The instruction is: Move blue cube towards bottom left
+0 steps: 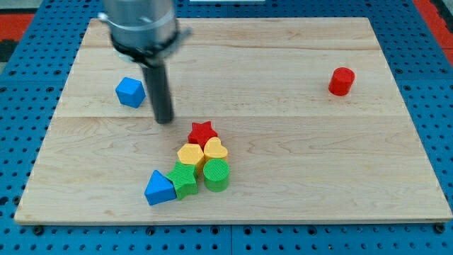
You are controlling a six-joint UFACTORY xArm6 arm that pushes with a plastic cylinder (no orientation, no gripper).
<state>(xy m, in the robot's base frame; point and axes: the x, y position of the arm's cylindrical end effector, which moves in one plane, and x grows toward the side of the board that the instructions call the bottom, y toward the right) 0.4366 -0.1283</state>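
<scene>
Camera view shows the small blue cube (130, 92) in the upper left of the frame on the pale wooden bench (283, 163), just beside my tip (164, 120). No jaws exist on this dark rod. Pushing from this side, I judge, risks sliding the cube leftward off course, or clipping the red star (202, 132).

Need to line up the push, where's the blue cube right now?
The blue cube sits in the board's upper left part, just left of my tip, well above the block cluster.
</scene>
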